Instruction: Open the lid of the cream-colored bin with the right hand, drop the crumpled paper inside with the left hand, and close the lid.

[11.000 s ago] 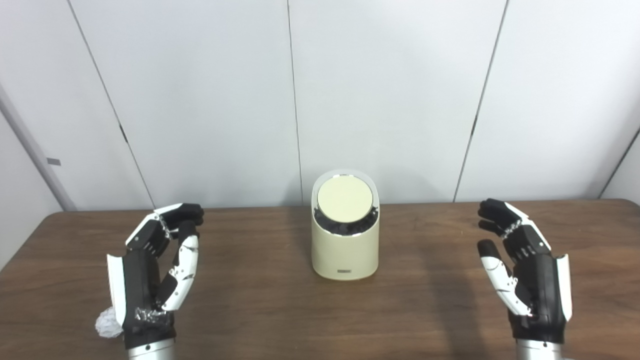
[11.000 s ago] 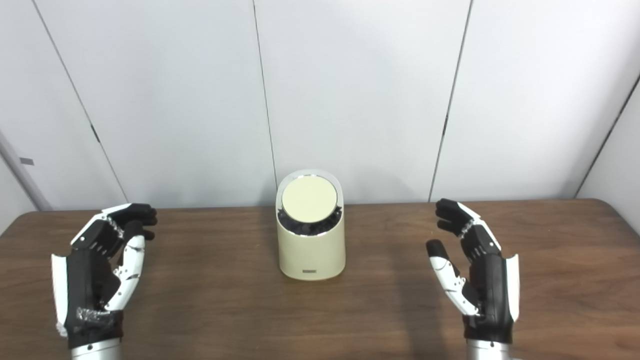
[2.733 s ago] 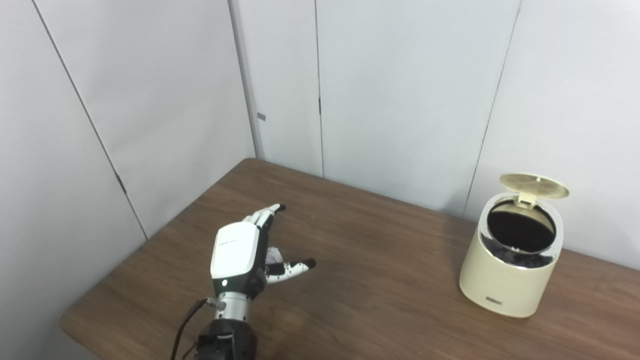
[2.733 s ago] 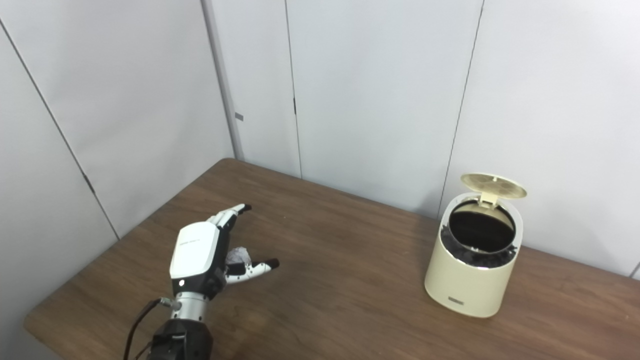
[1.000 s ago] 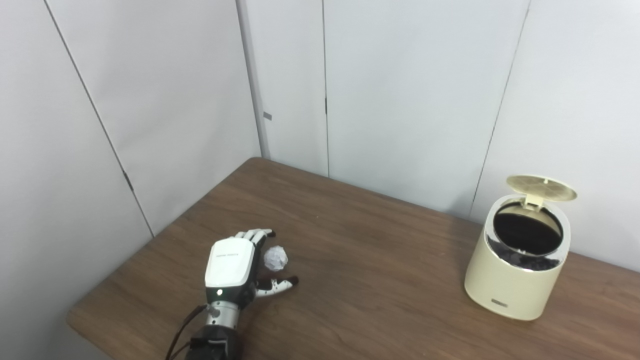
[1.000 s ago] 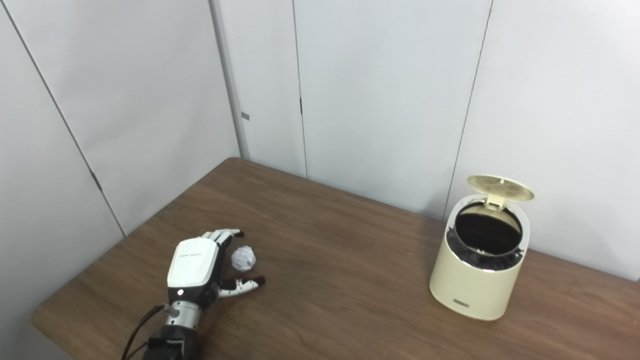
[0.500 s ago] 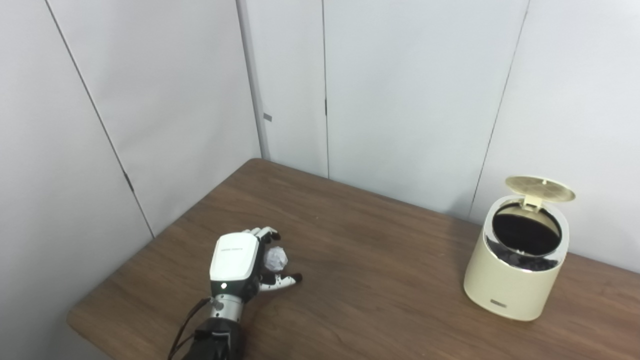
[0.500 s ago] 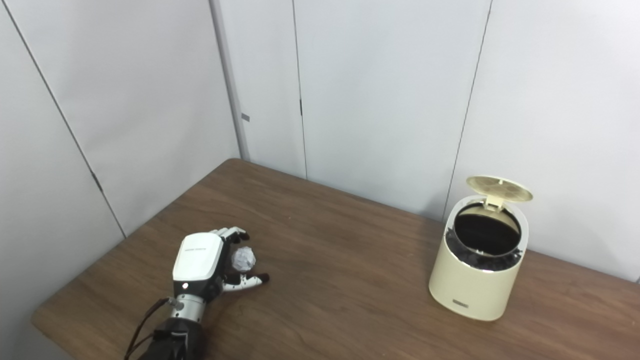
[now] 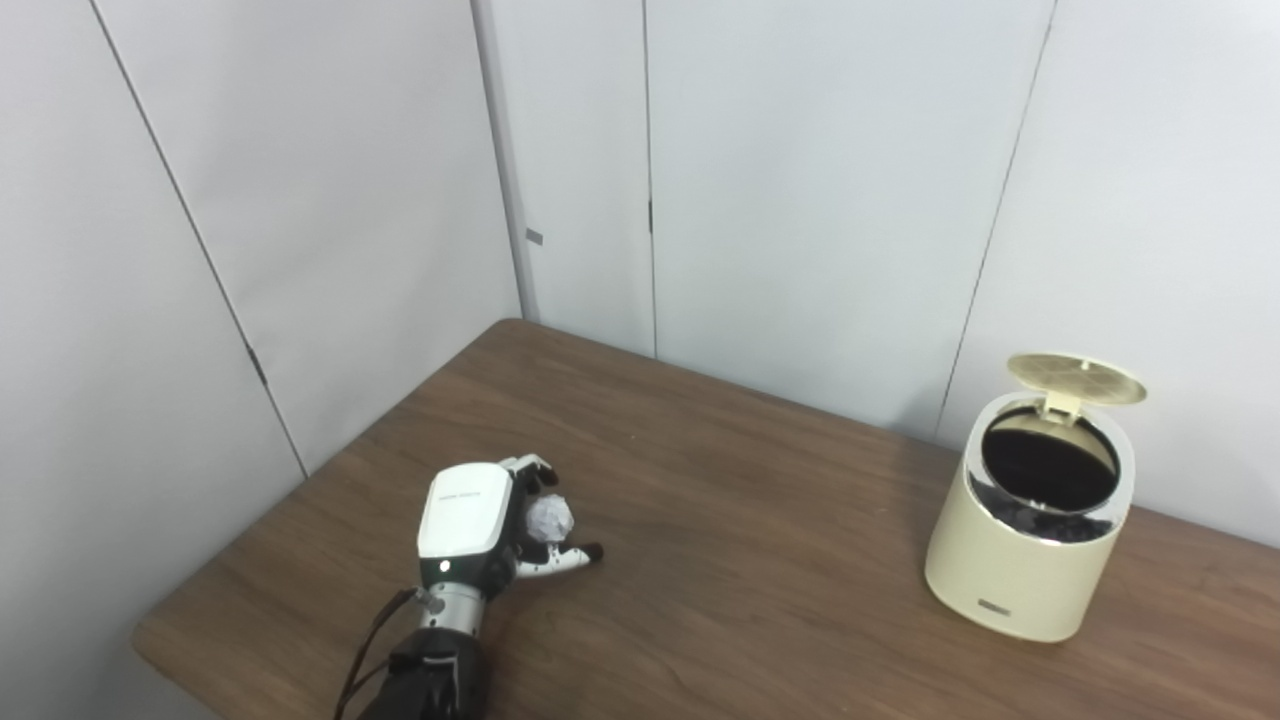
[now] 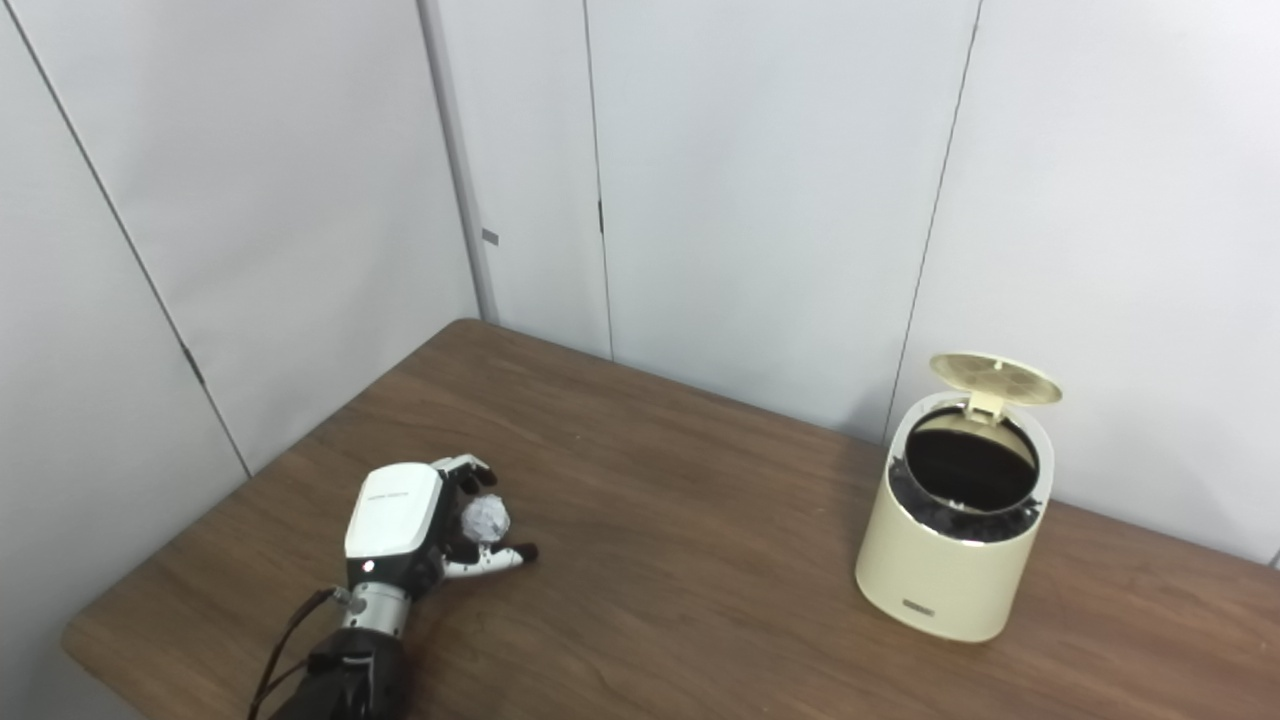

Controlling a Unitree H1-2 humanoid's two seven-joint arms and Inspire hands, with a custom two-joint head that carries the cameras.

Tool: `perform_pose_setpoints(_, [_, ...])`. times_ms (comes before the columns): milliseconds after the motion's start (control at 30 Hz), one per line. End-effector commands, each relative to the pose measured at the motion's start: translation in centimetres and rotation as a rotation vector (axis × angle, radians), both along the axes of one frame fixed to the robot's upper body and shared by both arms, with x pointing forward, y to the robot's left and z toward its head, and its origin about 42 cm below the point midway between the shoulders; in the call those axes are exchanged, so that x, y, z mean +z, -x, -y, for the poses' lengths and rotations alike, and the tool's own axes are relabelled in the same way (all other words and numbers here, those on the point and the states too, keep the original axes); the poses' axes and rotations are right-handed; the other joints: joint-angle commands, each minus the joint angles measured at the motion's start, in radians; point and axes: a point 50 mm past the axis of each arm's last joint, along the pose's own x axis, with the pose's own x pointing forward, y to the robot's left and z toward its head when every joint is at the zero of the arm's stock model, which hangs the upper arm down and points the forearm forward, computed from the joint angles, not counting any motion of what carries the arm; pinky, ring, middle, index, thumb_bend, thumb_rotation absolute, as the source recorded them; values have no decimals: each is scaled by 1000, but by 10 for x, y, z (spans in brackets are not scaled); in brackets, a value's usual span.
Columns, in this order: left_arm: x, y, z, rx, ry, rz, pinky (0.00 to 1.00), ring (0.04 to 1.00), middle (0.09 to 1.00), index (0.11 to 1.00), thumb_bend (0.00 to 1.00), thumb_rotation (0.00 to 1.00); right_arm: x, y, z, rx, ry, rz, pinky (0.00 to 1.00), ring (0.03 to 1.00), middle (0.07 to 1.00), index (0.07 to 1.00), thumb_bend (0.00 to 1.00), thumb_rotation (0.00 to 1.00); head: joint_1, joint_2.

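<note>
One paper ball in left hand (one open-lidded bin)

Crumpled paper: a small white ball, lying low at the table, enclosed between the curled fingers above it and the thumb below it. Cream-colored bin: an upright cylinder standing well apart from the fingers, to their right, toward the far edge. Its round lid is hinged at the back and raised open, exposing a dark interior within a shiny rim.
</note>
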Motion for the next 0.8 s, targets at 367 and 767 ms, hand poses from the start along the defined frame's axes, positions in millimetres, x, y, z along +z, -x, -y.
perform_pose_setpoints(367, [-43, 13, 11, 9, 143, -137, 429, 526, 620, 635, 932, 428, 27, 8, 7, -6, 70, 81, 585, 698, 724, 681, 343, 562, -28, 19])
perform_pose_setpoints(767, [-65, 17, 18, -25, 78, -119, 181, 232, 298, 385, 577, 335, 28, 12, 12, -10, 64, 77, 585, 698, 719, 678, 343, 543, -30, 26])
